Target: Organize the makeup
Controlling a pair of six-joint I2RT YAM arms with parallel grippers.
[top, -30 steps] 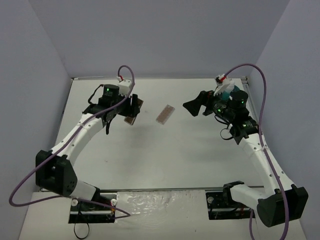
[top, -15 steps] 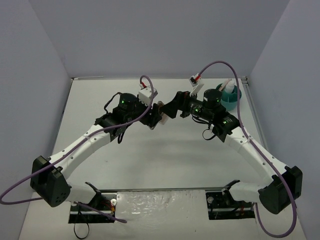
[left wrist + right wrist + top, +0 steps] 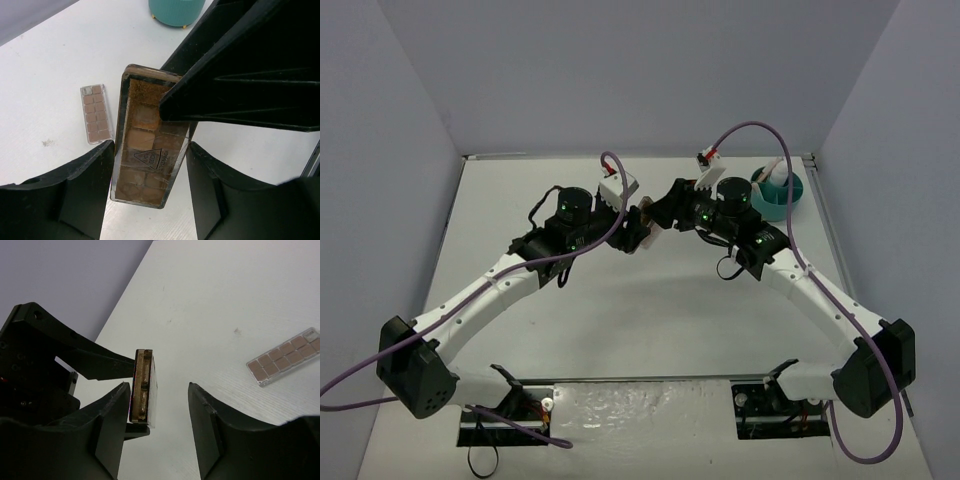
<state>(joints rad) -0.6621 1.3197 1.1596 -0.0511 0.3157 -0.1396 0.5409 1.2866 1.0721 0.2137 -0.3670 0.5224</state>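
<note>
While pinched across its width in left claw [image 3: 150, 150], aloft over mid-tabletop: palette [image 3: 147, 145], long axis pointing to 1 o'clock in top view, straight into right claw [image 3: 159, 387]. Straddles the free end edge-on, half-wide, close against one finger, gap at the other; not gripped yet. Needs squeeze before any left release. Second palette [image 3: 287, 357] flat on tabletop [image 3: 210, 300].
</note>
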